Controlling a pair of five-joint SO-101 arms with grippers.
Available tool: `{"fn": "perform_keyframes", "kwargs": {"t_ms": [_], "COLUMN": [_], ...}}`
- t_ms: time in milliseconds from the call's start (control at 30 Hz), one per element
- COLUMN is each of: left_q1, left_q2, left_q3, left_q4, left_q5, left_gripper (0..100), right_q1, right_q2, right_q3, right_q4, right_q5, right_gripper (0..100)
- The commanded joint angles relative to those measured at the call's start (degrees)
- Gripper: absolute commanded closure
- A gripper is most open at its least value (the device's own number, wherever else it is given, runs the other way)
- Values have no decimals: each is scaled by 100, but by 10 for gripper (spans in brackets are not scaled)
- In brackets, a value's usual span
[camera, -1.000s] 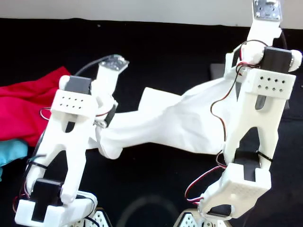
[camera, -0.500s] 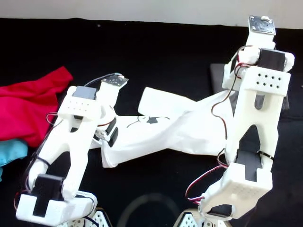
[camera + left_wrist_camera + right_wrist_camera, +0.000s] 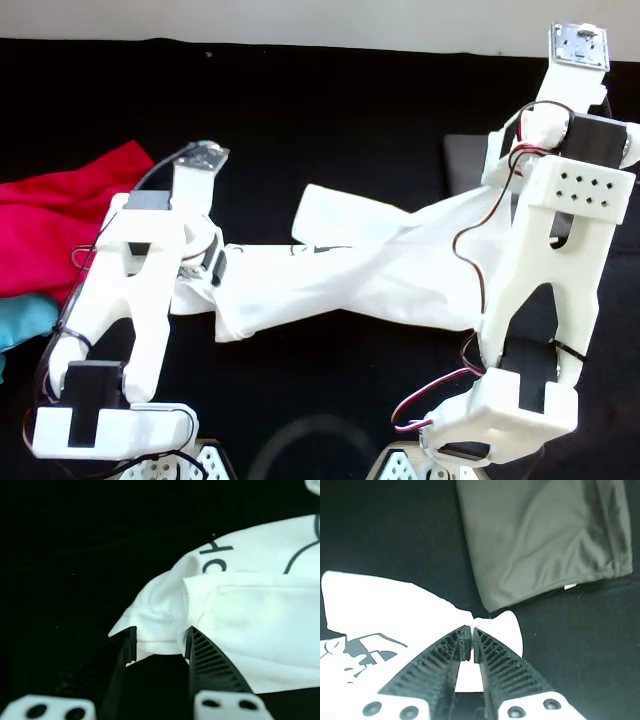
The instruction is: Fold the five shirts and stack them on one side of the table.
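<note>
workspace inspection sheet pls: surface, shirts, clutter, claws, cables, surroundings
surface: black table, dark and matte
job's things: four shirts counted. The white shirt is stretched between the two arms. The red shirt is bunched at the table's edge with the teal shirt beside it. The dark grey shirt lies flat just past the right claw.
clutter: nothing seen
grippers: left claw is part open around one edge of the white shirt; right claw pinches another edge
cables: red and black wires loop along the right arm
surroundings: pale wall behind the table
</note>
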Motion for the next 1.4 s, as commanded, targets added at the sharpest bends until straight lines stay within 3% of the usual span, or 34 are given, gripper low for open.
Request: {"fn": "perform_keyframes", "kwargs": {"t_ms": [0, 333, 433, 633, 833, 1367], "left_q1": [-154, -127, 101, 541, 505, 189], "left_q2": [-13, 48, 57, 57, 321, 1534], "left_q3": [-303, -1745, -1640, -1007, -620, -1156], "left_q4": [-88, 1178, 1222, 923, 281, 88], "left_q5": [273, 1714, 1714, 1732, 1714, 1697], "left_gripper": [832, 829, 829, 829, 829, 829], "right_q1": [-92, -110, -110, -110, -110, -110], "right_q2": [-312, -330, -330, -330, -330, -330], "right_q3": [699, 2659, 2862, 2888, 2879, 2879], "right_q4": [-347, -1815, -1991, -2053, -2026, -2044], "right_q5": [-44, -70, -70, -70, -70, -53], "right_gripper": [993, 993, 993, 993, 993, 993]}}
